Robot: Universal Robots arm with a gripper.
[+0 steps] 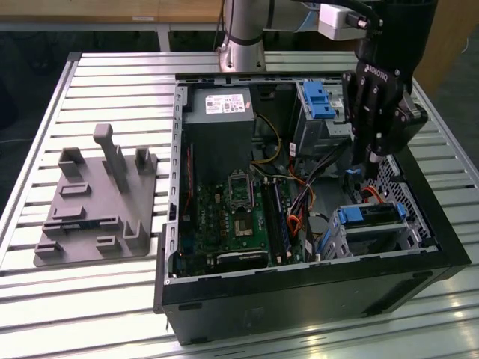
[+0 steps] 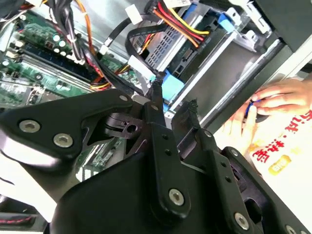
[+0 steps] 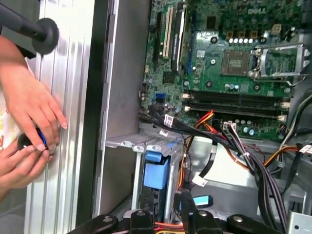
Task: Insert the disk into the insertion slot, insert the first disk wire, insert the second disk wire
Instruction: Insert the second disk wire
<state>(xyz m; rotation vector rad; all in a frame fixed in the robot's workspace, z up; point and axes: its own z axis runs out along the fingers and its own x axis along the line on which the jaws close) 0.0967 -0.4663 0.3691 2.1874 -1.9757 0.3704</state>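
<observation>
Black gripper (image 2: pixel 174 93), jaws narrowly parted and empty, hangs beside black-and-orange cable tangle (image 3: pixel 214 134). Blue-framed silver disk (image 1: pixel 370 215) sits in perforated silver cage (image 1: pixel 413 233) against case wall.

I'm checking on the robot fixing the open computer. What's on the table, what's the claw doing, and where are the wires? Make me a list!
Surface: slatted metal table, with the open computer case on it.
Job's things: the disk in its blue carrier sits at the insertion slot, on the exterior view's right inside the case; how far in cannot be told.
Clutter: grey fixture on the table, on the exterior view's left of the case.
Grippers: the gripper hangs over the case, above the disk.
Cables: black, red, orange and yellow wires lie loose beside the motherboard.
Surroundings: a person's hands rest on the table beside the case.
</observation>
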